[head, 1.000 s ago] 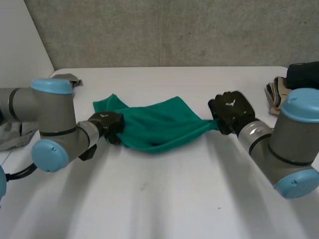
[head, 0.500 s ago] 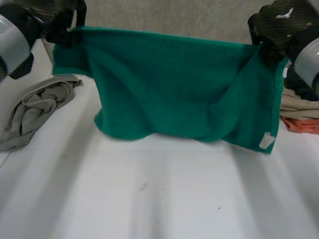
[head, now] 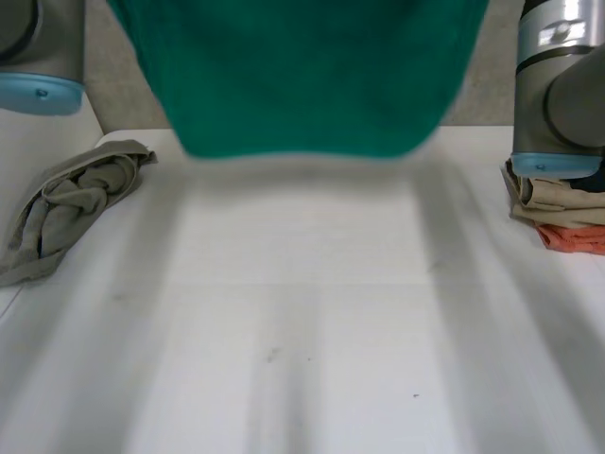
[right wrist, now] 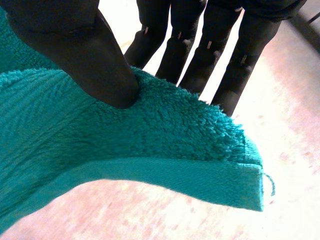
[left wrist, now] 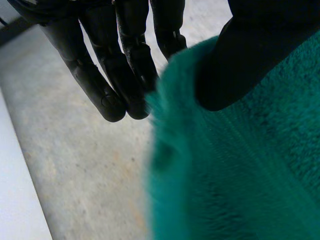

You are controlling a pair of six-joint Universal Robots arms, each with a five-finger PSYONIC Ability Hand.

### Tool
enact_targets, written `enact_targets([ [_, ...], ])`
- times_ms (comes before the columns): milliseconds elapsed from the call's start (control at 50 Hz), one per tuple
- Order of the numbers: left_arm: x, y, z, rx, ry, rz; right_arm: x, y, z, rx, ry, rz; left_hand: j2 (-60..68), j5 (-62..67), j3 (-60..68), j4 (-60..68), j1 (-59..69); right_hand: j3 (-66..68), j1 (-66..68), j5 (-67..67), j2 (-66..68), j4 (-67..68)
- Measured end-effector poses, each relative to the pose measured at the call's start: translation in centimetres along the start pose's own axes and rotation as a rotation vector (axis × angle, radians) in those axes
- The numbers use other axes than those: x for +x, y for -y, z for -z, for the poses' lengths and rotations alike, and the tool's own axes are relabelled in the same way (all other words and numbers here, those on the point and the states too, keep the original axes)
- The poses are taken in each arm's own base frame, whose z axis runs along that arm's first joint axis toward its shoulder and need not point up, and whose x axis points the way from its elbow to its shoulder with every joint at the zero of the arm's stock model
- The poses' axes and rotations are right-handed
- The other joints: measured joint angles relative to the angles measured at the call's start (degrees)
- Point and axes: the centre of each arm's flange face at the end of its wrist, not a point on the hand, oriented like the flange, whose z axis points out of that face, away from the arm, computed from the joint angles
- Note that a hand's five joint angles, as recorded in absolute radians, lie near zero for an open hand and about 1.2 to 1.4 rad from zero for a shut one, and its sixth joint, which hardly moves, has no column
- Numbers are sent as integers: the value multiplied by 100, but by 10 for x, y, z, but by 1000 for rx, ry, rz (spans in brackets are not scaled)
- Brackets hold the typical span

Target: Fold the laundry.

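Observation:
A green towel (head: 302,76) hangs high above the white table (head: 302,340), its lower edge level with the table's far side. In the left wrist view my left hand (left wrist: 240,65) pinches the towel (left wrist: 240,170) near its edge between thumb and straight fingers (left wrist: 100,85). In the right wrist view my right hand (right wrist: 95,55) pinches a corner of the towel (right wrist: 150,145) the same way, thumb on top and fingers (right wrist: 210,45) behind. Both arms (head: 558,85) reach upward at the sides.
A crumpled grey garment (head: 66,203) lies at the table's left edge. A stack of beige and orange cloths (head: 562,218) sits at the right edge, under my right arm. A concrete wall stands behind the table.
Both hands have lifted the towel from a bunched heap on the table to hanging spread high above it; the hands have risen past the head view's upper edge.

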Motion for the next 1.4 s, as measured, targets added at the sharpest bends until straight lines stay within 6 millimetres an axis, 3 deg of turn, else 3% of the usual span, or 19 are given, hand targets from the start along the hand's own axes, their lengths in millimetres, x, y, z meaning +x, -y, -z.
enact_targets([
  [60, -3, -5, 8, -26, -27, 24, 4, 9, 9, 1, 25, -15, 0, 37, 0, 0, 0, 0, 0, 0, 0, 0],
  [160, 2, -47, 41, -199, -120, 25, -4, -2, 39, -123, 146, -18, 0, 117, 0, 0, 0, 0, 0, 1, 0, 5],
  [200, 6, -64, 56, -270, -153, 25, -10, -11, 53, -185, 198, -21, 0, 117, 0, 0, 0, 0, 0, 1, 0, 11],
  [220, 10, -81, 73, -346, -186, 26, -15, -19, 65, -240, 241, -25, 0, 117, 0, 0, 0, 0, 0, 2, 0, 18],
  [300, 22, -111, 111, -492, -258, 23, -30, -41, 103, -390, 358, -40, 0, 117, 0, 1, 0, 0, 0, 0, 0, 25],
  [400, 42, -152, 173, -693, -384, -40, -53, -73, 164, -602, 519, -63, 0, 117, 0, 0, 0, 0, 0, 0, 0, 27],
  [500, 45, -186, 211, -817, -454, -145, -65, -93, 205, -735, 610, -57, 0, 117, 0, 0, 0, 0, 0, 1, 0, 27],
  [580, 42, -210, 231, -893, -480, -216, -67, -102, 224, -793, 651, -41, -187, -20, -160, -191, -94, 0, 0, 1, 0, 27],
  [760, 44, -231, 241, -934, -500, -255, -63, -100, 226, -793, 658, -25, -3086, -2901, -3016, -3105, -2944, 0, 0, 1, 0, 27],
  [960, 36, -239, 246, -985, -506, -311, -54, -97, 216, -780, 615, -38, -3431, -3269, -3348, -3437, -3158, 0, 0, 1, 0, 27],
  [1060, 28, -240, 247, -1006, -505, -338, -53, -100, 216, -785, 612, -39, -2765, -2549, -2705, -2734, -2409, 0, 0, 2, 0, 27],
  [1140, 25, -236, 244, -1001, -507, -347, -54, -102, 216, -793, 613, -40, -505, -334, -480, -488, -117, -22, 0, -27, -16, -9],
  [1180, 24, -233, 242, -995, -506, -348, -54, -104, 216, -797, 612, -41, -90, 47, -81, -69, 20, -988, -746, -995, -929, -1011],
  [1220, 24, -229, 241, -989, -504, -349, -53, -105, 214, -806, 609, -46, -15, 74, -6, -3, 20, -2849, -2606, -2857, -2833, -2839],
  [1300, 24, -223, 238, -978, -498, -346, -45, -108, 208, -848, 590, -73, -11, 74, -4, -3, 20, -3681, -3327, -3808, -3586, -3731],
  [1400, 23, -217, 234, -964, -486, -340, -30, -110, 196, -925, 549, -158, -11, 74, -4, -3, 20, -3753, -3380, -3918, -3663, -3827],
])
